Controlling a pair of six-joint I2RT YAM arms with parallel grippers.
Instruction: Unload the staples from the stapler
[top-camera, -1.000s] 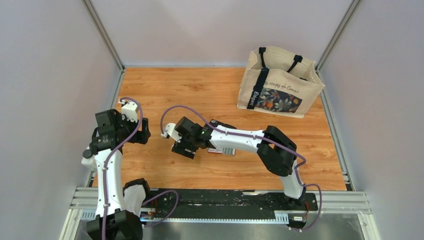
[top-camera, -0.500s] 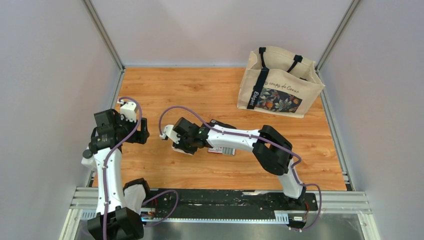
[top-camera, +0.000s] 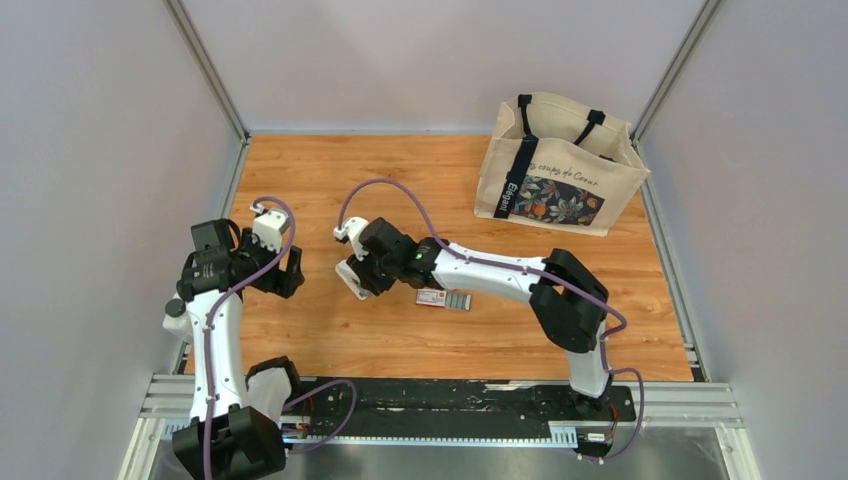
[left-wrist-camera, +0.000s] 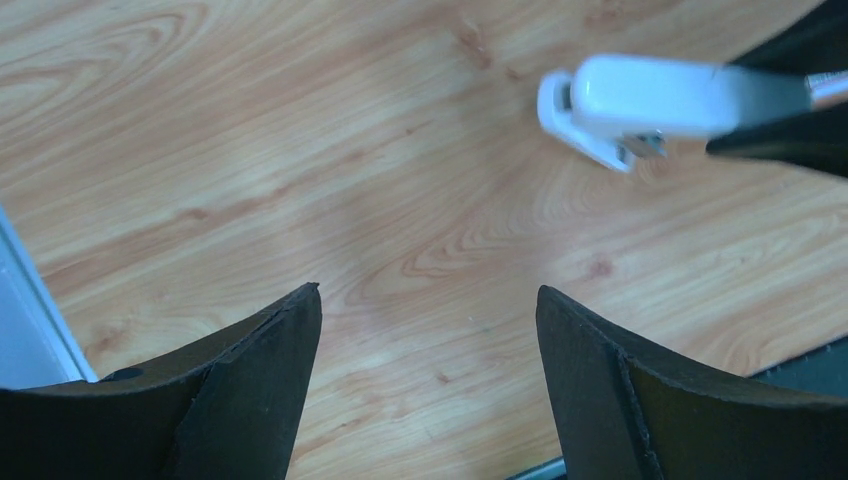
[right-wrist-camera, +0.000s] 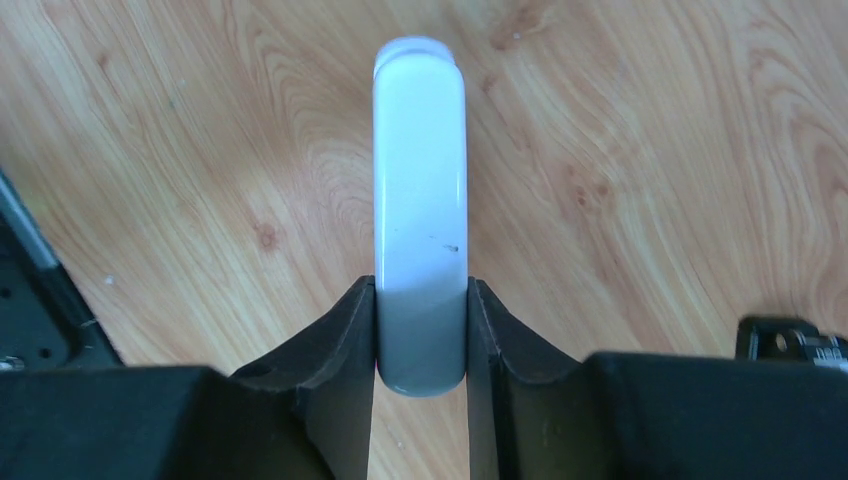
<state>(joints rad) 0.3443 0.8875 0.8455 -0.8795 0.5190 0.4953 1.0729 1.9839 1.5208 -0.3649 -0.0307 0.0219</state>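
My right gripper (top-camera: 368, 272) is shut on the grey rear end of a white stapler (top-camera: 352, 279), which it holds above the wooden table. In the right wrist view the stapler (right-wrist-camera: 420, 170) sticks out straight ahead between the fingers of the right gripper (right-wrist-camera: 420, 295). My left gripper (top-camera: 291, 270) is open and empty, a short way left of the stapler. In the left wrist view the stapler's white front end (left-wrist-camera: 640, 100) shows at the upper right, beyond the left gripper (left-wrist-camera: 428, 300). No loose staples show in any view.
A small red-and-white box (top-camera: 444, 298) lies on the table just right of the right gripper. A beige tote bag (top-camera: 560, 165) stands at the back right. Grey walls close in the table (top-camera: 420, 180) on three sides.
The right gripper has moved the stapler slightly away from the bases and turned it, uncovering the small box. The left gripper has barely moved.
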